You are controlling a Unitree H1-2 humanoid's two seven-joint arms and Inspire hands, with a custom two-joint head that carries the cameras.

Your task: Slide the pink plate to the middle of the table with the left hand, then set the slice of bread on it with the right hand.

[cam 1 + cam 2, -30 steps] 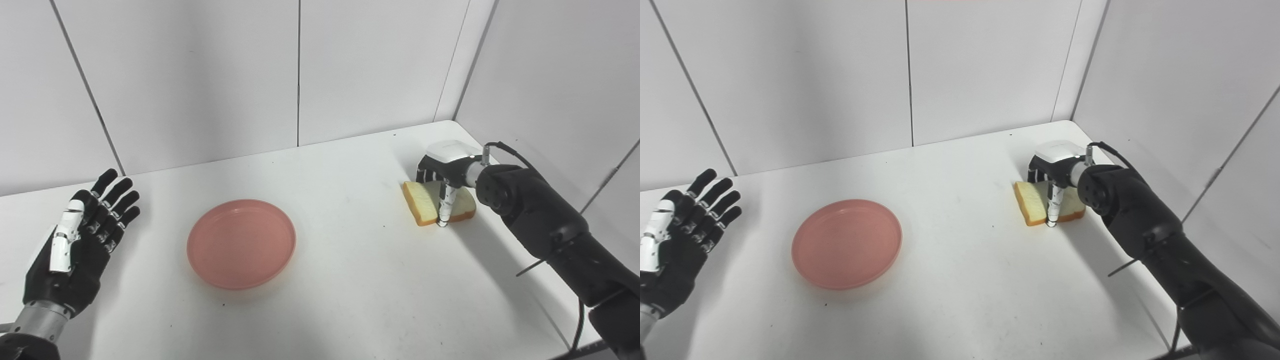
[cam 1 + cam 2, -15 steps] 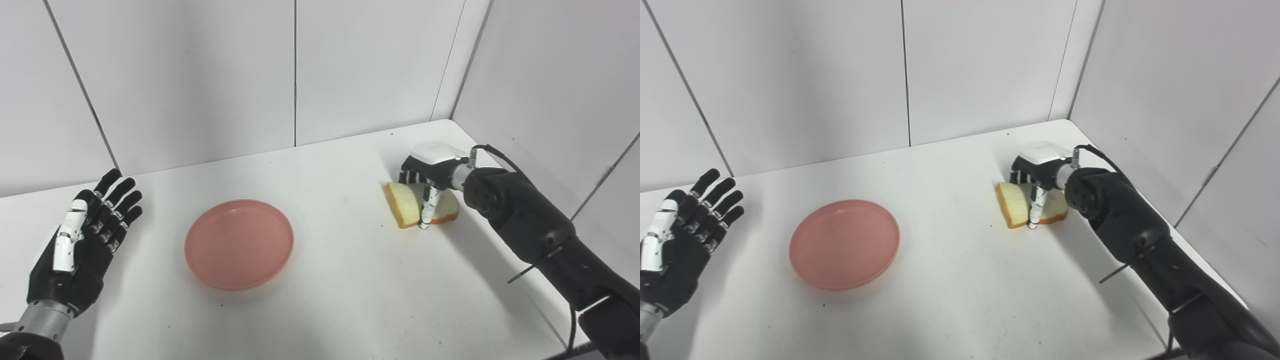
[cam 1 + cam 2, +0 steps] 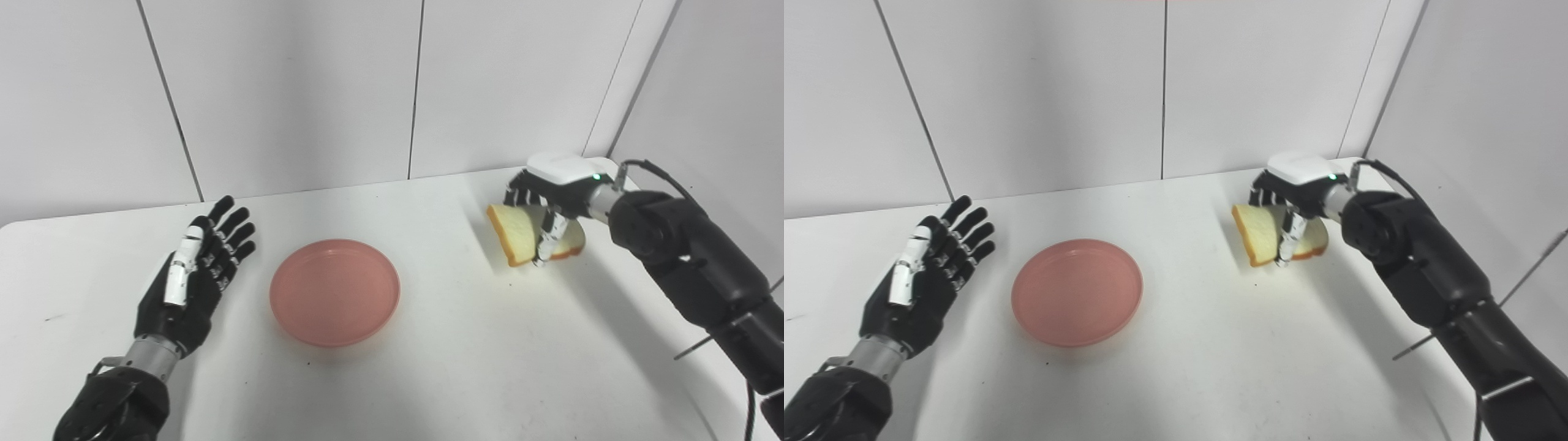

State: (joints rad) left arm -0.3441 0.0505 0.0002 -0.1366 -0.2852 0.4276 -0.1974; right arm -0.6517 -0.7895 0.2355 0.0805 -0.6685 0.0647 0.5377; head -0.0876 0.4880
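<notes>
Right of frame: right hand (image 3: 554, 196) grips tilted slice of white bread (image 3: 520, 233), lifted off white table (image 3: 465, 355).
Round pink plastic plate (image 3: 335, 291) sits centre-left, empty; left hand (image 3: 196, 269) beside it, fingers spread, holding nothing.

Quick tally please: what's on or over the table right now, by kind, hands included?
Pink plate: 1
Slice of bread: 1
Robot hands: 2, left hand open, right hand shut on the bread
Total: 4
</notes>
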